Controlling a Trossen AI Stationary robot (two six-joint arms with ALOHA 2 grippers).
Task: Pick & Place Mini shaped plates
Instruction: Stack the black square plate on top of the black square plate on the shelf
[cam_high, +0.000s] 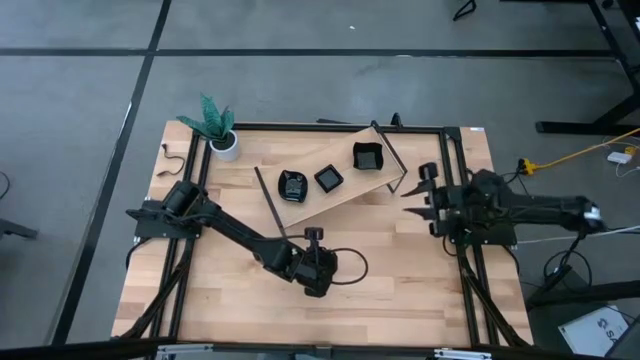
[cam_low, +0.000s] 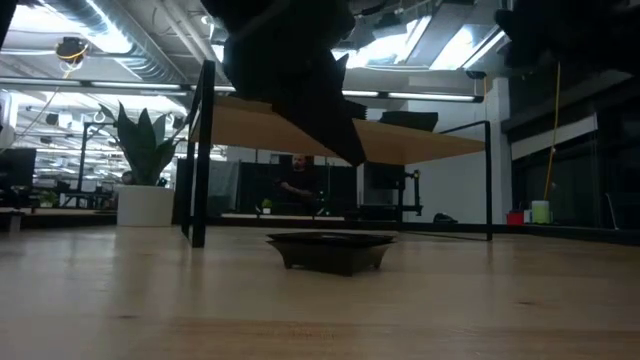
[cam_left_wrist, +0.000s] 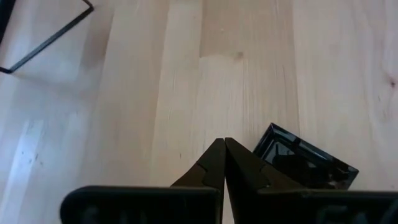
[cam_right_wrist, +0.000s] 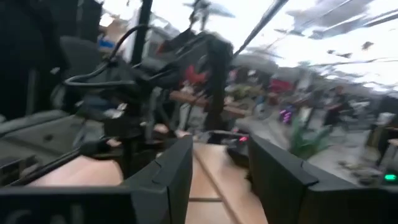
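Observation:
Three glossy black mini plates lie on a raised, tilted wooden shelf (cam_high: 340, 190): a rounded one (cam_high: 293, 186), a square one (cam_high: 328, 178) and a deeper square one (cam_high: 368, 156). A fourth, square plate (cam_low: 330, 250) rests flat on the table (cam_left_wrist: 305, 165). My left gripper (cam_left_wrist: 224, 144) is shut and hovers just above and beside that plate (cam_high: 315, 272), touching nothing. In the high view the gripper hides the plate. My right gripper (cam_right_wrist: 221, 168) is open and is moving through the air off the shelf's right end (cam_high: 418, 197).
The shelf stands on thin black legs (cam_low: 197, 150) over the table's middle, far of the left gripper. A white pot with a green plant (cam_high: 220, 135) sits at the far left corner. Black frame rails (cam_high: 455, 180) run along the table's sides. Bare wood (cam_high: 230, 300) lies near the front.

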